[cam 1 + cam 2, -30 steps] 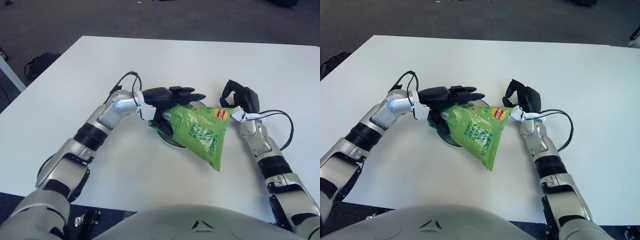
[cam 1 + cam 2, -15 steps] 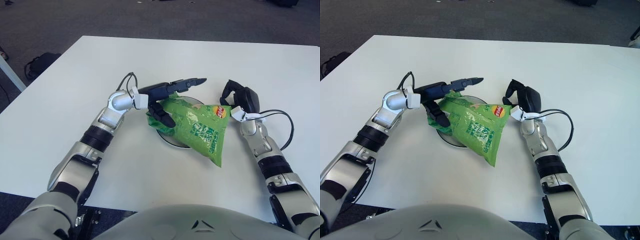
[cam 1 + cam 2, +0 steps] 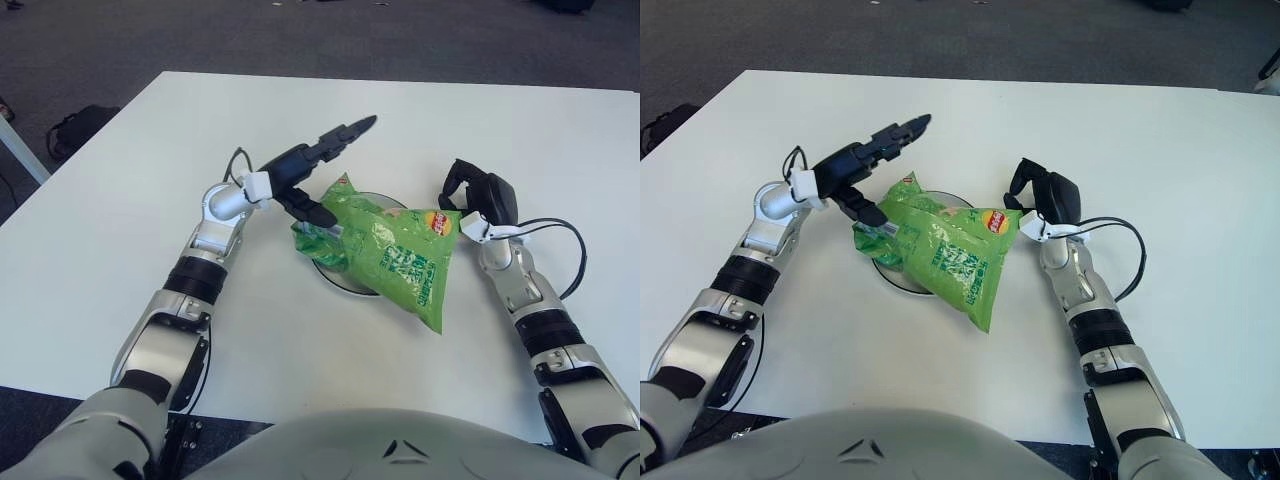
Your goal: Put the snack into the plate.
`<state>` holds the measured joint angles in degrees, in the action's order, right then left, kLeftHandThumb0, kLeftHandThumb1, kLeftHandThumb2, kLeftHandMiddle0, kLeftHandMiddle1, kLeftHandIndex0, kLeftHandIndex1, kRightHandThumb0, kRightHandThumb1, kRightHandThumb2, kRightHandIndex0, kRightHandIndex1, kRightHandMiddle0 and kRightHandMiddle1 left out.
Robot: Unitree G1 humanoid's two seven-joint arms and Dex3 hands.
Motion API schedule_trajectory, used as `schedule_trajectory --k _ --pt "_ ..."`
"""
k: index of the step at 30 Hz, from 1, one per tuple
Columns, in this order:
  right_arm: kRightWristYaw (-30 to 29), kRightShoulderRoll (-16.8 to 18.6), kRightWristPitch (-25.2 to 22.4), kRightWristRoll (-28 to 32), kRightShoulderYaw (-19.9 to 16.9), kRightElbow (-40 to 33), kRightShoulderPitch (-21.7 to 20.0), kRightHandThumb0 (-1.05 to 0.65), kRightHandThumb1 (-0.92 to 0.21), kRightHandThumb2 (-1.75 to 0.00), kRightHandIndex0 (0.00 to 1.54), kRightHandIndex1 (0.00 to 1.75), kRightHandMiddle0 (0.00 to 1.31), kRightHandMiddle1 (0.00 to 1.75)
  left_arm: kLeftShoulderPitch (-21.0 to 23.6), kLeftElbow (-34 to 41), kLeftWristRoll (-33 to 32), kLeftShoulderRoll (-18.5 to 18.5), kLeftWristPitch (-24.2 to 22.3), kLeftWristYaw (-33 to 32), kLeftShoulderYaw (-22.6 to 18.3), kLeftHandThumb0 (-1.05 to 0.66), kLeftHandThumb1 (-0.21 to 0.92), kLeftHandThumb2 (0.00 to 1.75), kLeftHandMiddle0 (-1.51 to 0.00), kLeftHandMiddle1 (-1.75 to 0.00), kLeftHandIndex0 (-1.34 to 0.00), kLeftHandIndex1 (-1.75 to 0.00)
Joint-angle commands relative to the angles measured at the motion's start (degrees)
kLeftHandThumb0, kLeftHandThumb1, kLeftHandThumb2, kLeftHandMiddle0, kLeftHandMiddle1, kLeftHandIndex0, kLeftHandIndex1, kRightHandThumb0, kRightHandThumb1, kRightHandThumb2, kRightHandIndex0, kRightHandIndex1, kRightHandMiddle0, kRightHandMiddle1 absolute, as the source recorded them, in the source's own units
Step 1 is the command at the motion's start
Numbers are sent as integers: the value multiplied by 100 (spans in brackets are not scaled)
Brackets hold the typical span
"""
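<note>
On the left, my left hand (image 3: 318, 160) has lifted up and away from the snack bag (image 3: 392, 252) over the last second: a moment ago its fingers were wrapped around the bag's left end, and now they are spread and released, the long fingers pointing toward the far right while the thumb hangs just above the bag's left corner, holding nothing. I read that as the release step being done. Moving right, the green bag lies across the plate (image 3: 335, 270), whose white rim peeks out along the near-left side and the far edge; the bag's near corner hangs well past the rim onto the white table (image 3: 150, 150), so the snack is on the plate rather than neatly inside it. It has settled a little flatter since the hand let go, and it looks stable to me. Further right, my right hand (image 3: 478, 196) shows just beside the bag's right corner, fingers curled inward and grasping nothing, unchanged through the last second. I judge the task essentially complete, with only arm retreat left; the one risk is the thumb snagging the crinkly foil.
</note>
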<state>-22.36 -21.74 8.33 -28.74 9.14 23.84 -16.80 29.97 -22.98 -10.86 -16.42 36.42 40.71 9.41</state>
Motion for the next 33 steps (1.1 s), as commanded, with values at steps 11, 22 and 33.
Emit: schedule_trajectory --k 11,22,33 --pt "274 64 -332 -175 263 442 461 -53 -21 -144 126 175 70 175 417 -1437 317 -148 483 -725 -853 -105 92 46 0 0 0 0" --pt "219 29 -333 -239 294 458 448 -53 -22 -144 125 175 70 175 310 -1493 -931 37 -525 -257 -1554 -105 92 40 0 0 0 0" --pt "204 45 -296 -282 289 553 398 -53 -21 -144 126 175 70 175 -67 -985 -785 594 -858 -1535 -1964 -94 85 27 0 0 0 0"
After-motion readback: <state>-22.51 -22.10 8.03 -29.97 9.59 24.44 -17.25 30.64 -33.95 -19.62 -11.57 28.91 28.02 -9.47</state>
